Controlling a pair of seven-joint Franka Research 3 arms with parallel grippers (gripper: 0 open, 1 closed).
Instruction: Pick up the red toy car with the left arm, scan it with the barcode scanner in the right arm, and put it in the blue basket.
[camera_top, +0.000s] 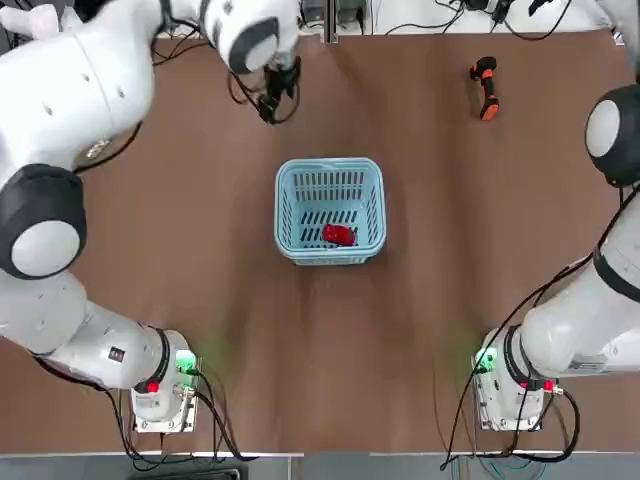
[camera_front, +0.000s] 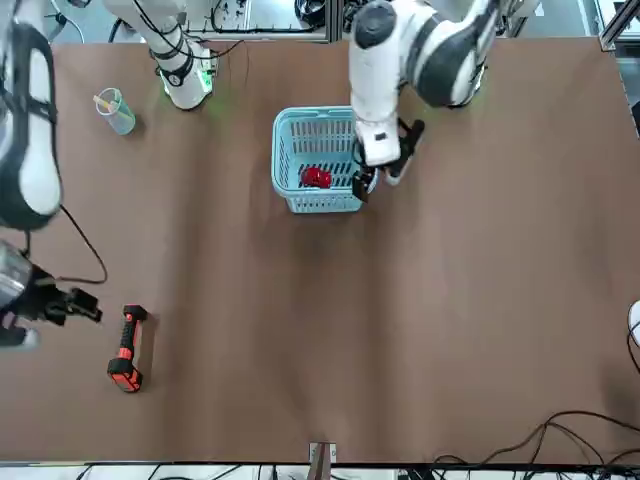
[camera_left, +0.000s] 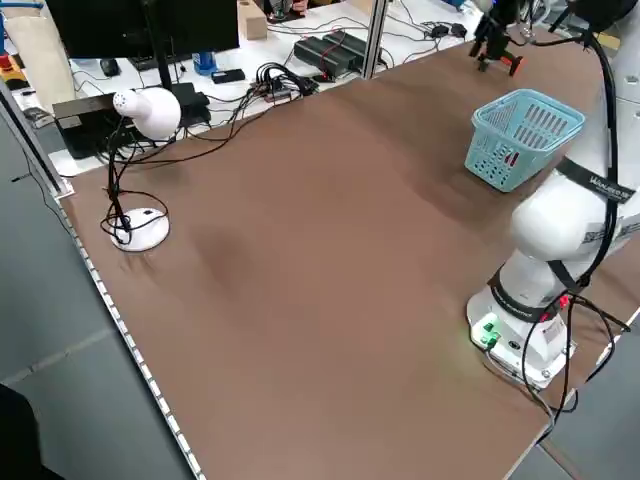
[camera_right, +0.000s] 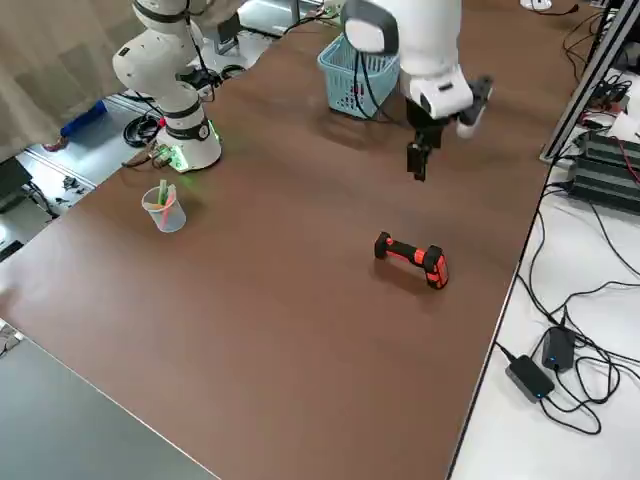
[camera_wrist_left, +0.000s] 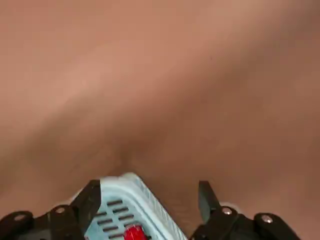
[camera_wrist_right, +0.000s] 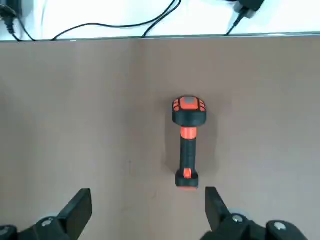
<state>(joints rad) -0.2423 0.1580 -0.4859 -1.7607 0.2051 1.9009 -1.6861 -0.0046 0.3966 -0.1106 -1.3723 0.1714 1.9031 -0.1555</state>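
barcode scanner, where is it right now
In the top view the barcode scanner lies flat on the table's far right part, well apart from the blue basket at mid-table, held by neither arm.

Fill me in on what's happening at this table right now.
The red toy car lies inside the blue basket at mid-table. The left arm's tool hangs empty with its fingers apart, just past the basket's far rim. The barcode scanner lies on its side on the table, held by nothing. The right arm's tool hovers open near it, not touching it. So the car is in the basket and neither arm holds anything.
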